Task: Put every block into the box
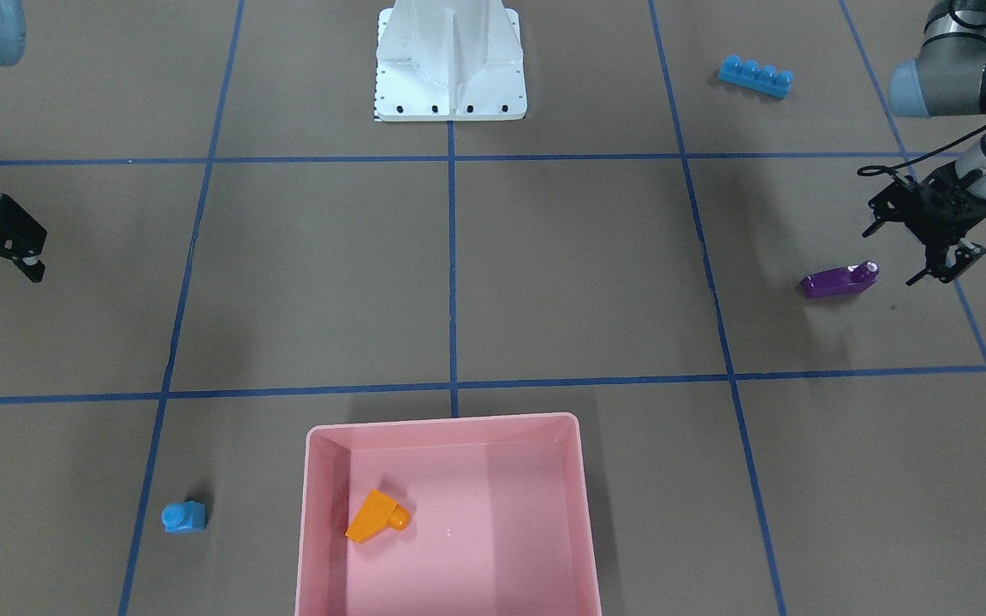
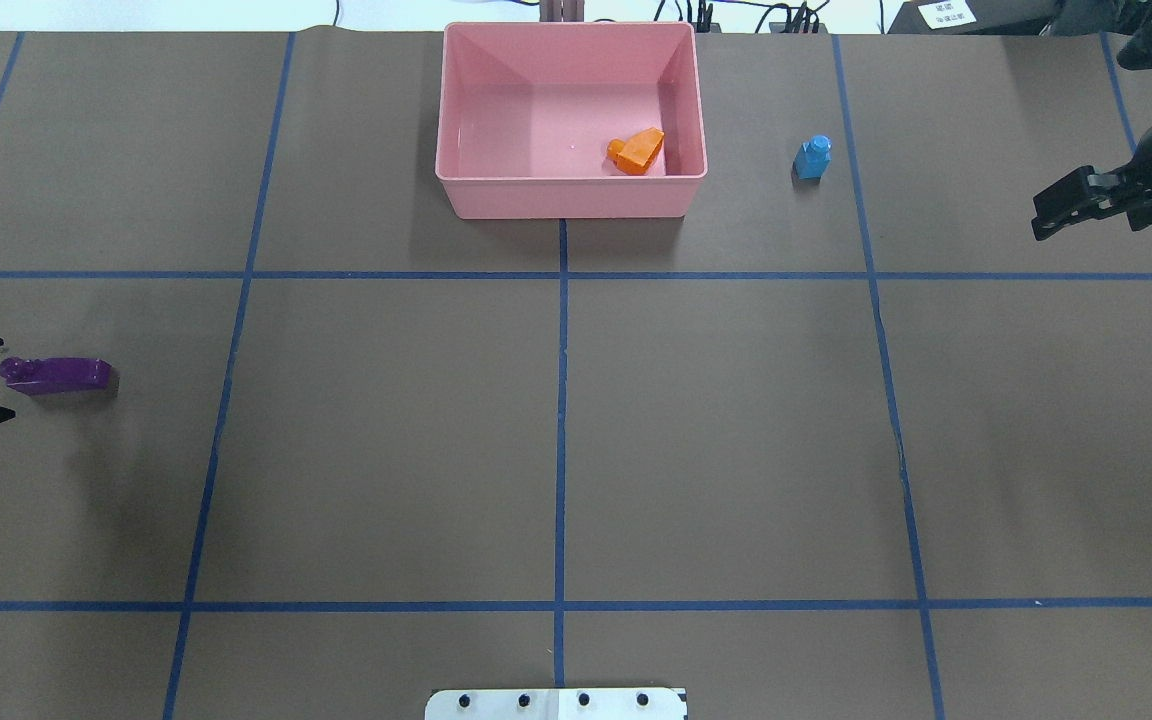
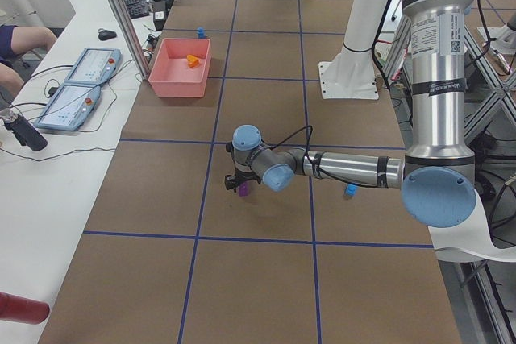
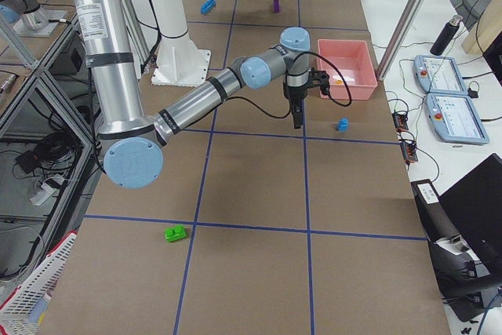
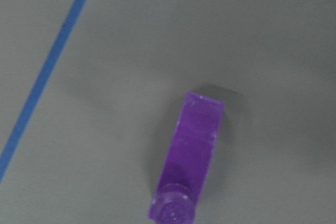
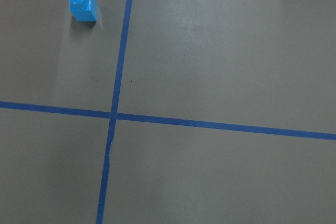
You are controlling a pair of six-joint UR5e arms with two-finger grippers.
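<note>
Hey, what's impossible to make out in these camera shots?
Small green plastic brick: tiny in both side views, outside the others.
Long blue four-stud brick: mostly behind the left arm in left side view.
Right gripper: cut by front view's edge, dark overhead.

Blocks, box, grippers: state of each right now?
Orange block, inside box.
Small blue block, on table beside box.
Long blue block, on table, outside box.
Purple block, on table, ungripped.
Green block, on table, outside box.
Left gripper, open, empty.
Right gripper, open.
</note>
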